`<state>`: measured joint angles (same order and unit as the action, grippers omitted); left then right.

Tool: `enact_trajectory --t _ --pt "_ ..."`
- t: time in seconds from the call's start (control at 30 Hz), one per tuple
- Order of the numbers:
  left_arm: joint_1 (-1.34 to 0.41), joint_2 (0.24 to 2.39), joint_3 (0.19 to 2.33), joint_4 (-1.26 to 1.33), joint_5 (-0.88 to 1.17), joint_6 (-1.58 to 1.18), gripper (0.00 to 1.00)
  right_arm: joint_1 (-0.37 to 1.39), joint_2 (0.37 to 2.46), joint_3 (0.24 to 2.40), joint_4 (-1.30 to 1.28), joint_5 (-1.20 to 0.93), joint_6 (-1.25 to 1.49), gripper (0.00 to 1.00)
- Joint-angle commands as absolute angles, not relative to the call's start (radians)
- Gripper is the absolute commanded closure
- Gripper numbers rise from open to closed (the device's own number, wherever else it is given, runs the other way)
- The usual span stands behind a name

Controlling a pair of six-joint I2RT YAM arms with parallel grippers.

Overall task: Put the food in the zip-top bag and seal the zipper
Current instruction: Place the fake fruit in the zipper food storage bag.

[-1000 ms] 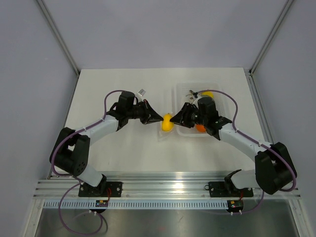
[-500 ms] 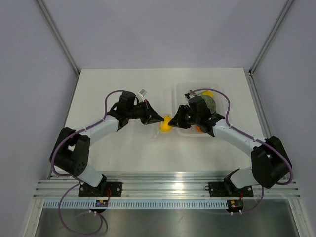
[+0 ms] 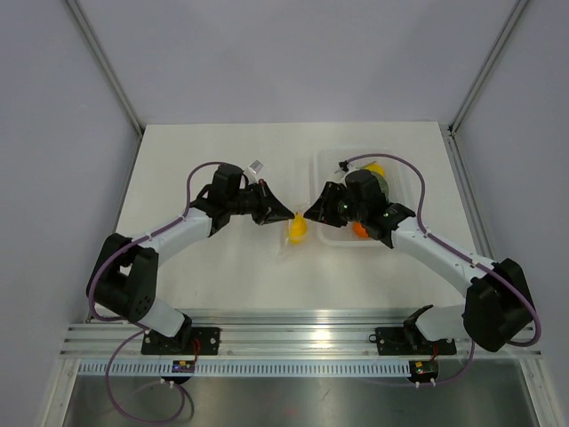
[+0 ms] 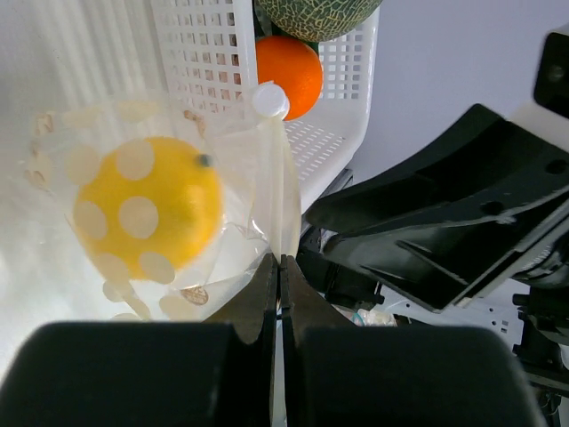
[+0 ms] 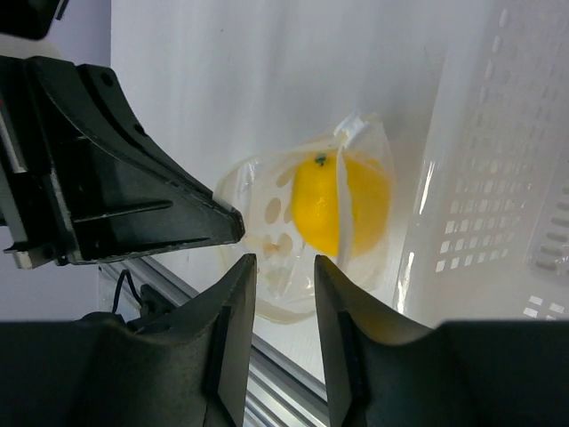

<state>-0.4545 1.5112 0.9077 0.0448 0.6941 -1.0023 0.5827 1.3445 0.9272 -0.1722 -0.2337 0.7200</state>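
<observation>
Food [image 4: 147,209], the yellow lemon, already lies inside the zip-top bag [image 4: 244,178] hanging above the tabletop [image 3: 222,160] between the arms. The left gripper [image 4: 279,260] has its jaws closed on one end of the bag's mouth; the right gripper [image 5: 283,260] hangs close by, jaws partly open and empty. To seal it well, I judge the right jaws should pinch the zipper [image 5: 343,222] next to the left's grip and run along it while the left holds the strip taut.

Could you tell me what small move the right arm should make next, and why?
Probably ease the right gripper forward and close it on the zip-top bag at its mouth edge. The lemon already sits inside, the left gripper is shut on the bag's edge, and the right jaws stand open just short of it.
</observation>
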Motion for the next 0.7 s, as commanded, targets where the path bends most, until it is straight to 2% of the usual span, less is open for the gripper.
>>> enact_trajectory --t 0.0,0.07,0.37,0.43,0.5,0.53,0.6,0.67 --pt "-0.457 1.468 0.936 0.080 0.712 -0.999 1.00 0.594 1.324 0.985 -0.224 -0.152 0.693 0.59" --pt "-0.457 1.460 0.940 0.077 0.712 -0.999 1.00 0.594 1.339 0.980 -0.239 -0.143 0.692 0.54" --pt "-0.457 1.447 0.951 0.060 0.710 -0.996 1.00 0.594 1.387 0.973 -0.245 -0.155 0.684 0.55" --pt "-0.457 1.442 0.950 0.060 0.710 -0.996 1.00 0.597 1.410 0.982 -0.253 -0.172 0.672 0.64" --pt "-0.457 1.439 0.953 0.049 0.710 -0.985 1.00 0.600 1.413 0.985 -0.250 -0.175 0.670 0.81" --pt "-0.456 1.439 0.957 0.037 0.707 -0.974 1.00 0.600 1.411 0.985 -0.241 -0.178 0.672 0.92" --pt "-0.453 1.439 0.994 -0.055 0.692 -0.899 1.00 0.604 1.413 1.011 -0.236 -0.181 0.669 0.99" --pt "-0.446 1.437 1.043 -0.218 0.635 -0.769 1.00 0.606 1.428 1.044 -0.232 -0.195 0.655 1.00"
